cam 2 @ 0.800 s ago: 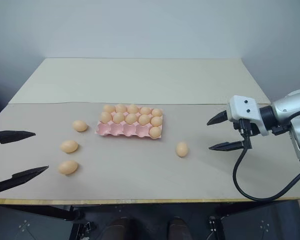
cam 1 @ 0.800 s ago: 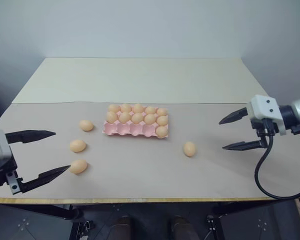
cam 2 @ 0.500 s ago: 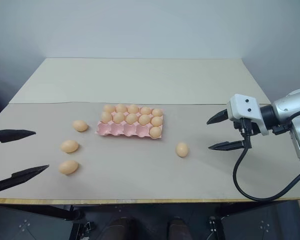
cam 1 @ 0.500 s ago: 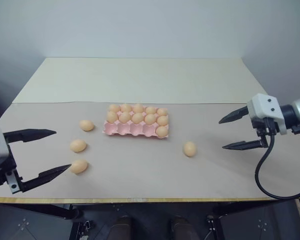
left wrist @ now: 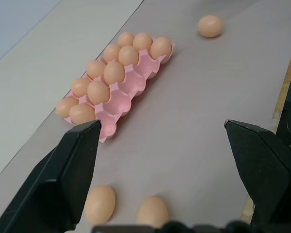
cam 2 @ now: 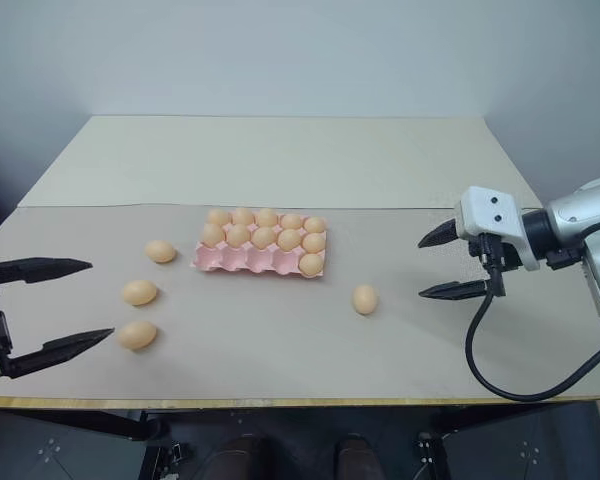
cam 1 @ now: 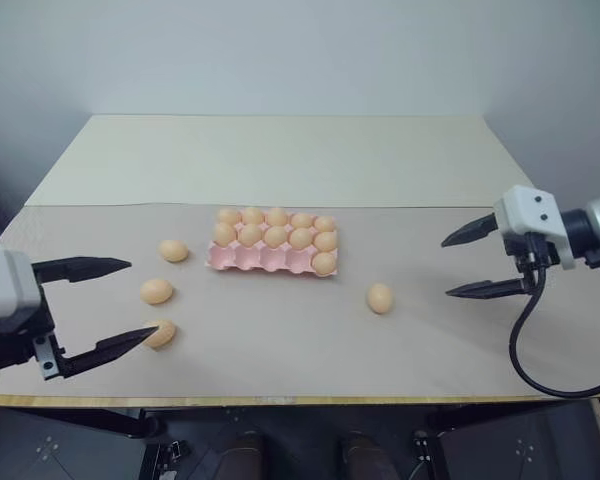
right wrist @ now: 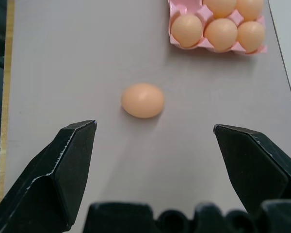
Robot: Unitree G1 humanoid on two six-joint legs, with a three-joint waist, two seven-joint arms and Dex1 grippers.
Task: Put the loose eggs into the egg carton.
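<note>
Between the two wide-spread pincers on the desk (cam 1: pixel 280 370): egg carton (cam 1: pixel 270 258), near row mostly unfilled; one loose egg (cam 1: pixel 380 298) ahead of the empty right pincer (cam 1: pixel 474 261), three (cam 1: pixel 160 333) near the empty left pincer (cam 1: pixel 115 303), likely poised for first picks.

1. In my left eye view, the left gripper (cam 1: pixel 128 303) has its lower finger crossing the nearest loose egg (cam 1: pixel 162 333); I can't tell whether they touch.
2. The egg carton (right wrist: pixel 218 42) is cut off by the right wrist view's edge.
3. The surface (cam 2: pixel 280 350) possibly continues past the frame sides.
</note>
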